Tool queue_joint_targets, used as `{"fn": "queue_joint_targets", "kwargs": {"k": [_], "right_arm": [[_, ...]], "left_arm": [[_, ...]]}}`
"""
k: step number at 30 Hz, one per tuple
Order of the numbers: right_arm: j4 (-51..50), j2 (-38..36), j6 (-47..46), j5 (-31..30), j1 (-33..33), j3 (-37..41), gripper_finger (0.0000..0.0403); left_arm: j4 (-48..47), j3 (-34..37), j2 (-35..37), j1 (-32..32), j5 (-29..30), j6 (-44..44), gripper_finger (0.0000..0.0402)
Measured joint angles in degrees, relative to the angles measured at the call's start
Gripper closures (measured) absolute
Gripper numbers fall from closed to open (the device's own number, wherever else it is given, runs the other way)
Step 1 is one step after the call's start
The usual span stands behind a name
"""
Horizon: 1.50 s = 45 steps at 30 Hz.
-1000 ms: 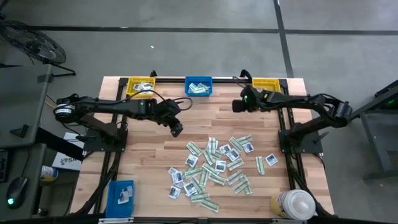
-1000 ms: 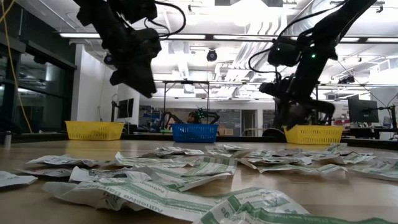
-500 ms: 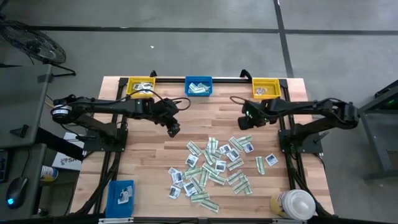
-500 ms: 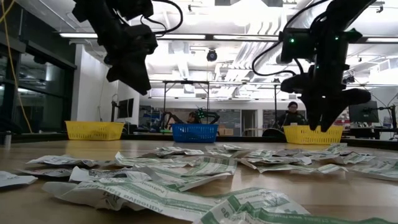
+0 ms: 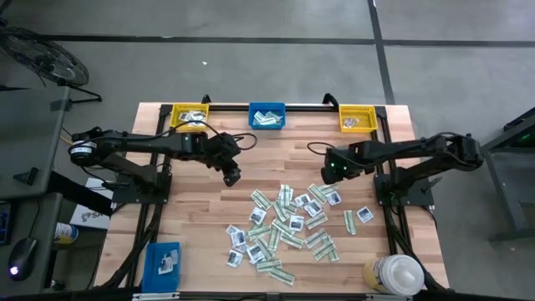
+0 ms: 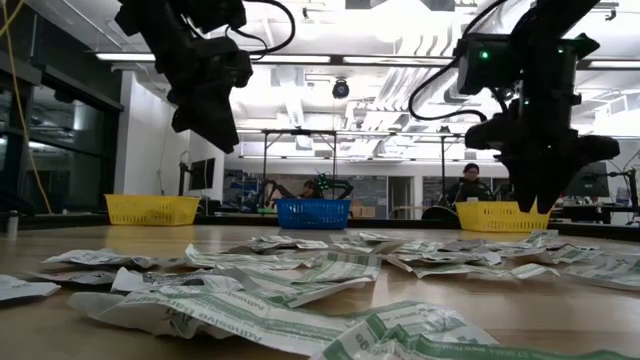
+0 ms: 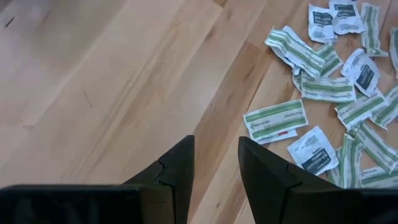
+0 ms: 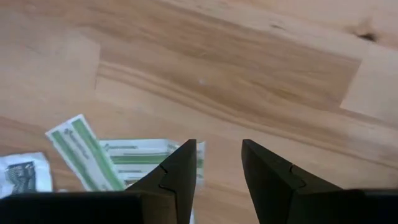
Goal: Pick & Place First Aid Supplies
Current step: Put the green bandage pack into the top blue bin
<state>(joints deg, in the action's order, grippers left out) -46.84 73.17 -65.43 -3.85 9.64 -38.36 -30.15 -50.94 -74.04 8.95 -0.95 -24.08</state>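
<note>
The first aid supplies (image 5: 288,221) are a scatter of small white squarish packets and green-and-white strips lying flat on the wooden table, right of centre. My left gripper (image 5: 232,176) hovers open over bare wood to the left of the scatter; its wrist view shows the nearest packets (image 7: 277,119) ahead of the fingers. My right gripper (image 5: 330,171) hangs open above the far edge of the scatter, with green strips (image 8: 134,152) just beside its fingers. In the low view both grippers (image 6: 212,130) (image 6: 540,195) are clear of the table.
Along the far edge stand a yellow bin (image 5: 189,115), a blue bin (image 5: 267,115) and a second yellow bin (image 5: 358,118), each holding some packets. Another blue bin (image 5: 163,261) sits at the near left corner and a white-capped bottle (image 5: 394,274) at the near right.
My right gripper has come away from the far right yellow bin toward the near edge, ending over the far edge of the scatter. My left gripper has shifted a little toward the table's left. The packets have not moved.
</note>
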Motion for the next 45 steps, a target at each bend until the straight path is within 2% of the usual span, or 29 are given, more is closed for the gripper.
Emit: {"fn": "queue_joint_targets", "kwargs": {"k": [9, 20, 30, 37, 45], "right_arm": [[10.94, -0.55, -5.3, 2.78, -4.14, 9.16, 0.0281], [13.45, -0.63, -2.19, 3.38, -4.56, 9.78, 0.0281], [16.23, -3.1, -2.32, 7.21, -4.6, 9.78, 0.0281], [16.03, -4.3, -3.31, 5.96, -4.56, 10.68, 0.0281], [22.91, -4.93, -8.77, 3.95, -7.64, 15.38, 0.0281]], "left_arm": [[0.0, 0.0, 0.0, 0.0, -1.91, 0.51, 0.0278], [0.04, 0.0, -0.02, 0.0, -2.76, 1.41, 0.0278], [0.07, 0.0, -0.02, 0.0, -3.48, 1.36, 0.0278], [0.14, 0.0, -0.02, 0.0, -3.52, 1.35, 0.0278], [0.05, 0.0, -0.04, 0.0, -4.05, 1.32, 0.0278]]}}
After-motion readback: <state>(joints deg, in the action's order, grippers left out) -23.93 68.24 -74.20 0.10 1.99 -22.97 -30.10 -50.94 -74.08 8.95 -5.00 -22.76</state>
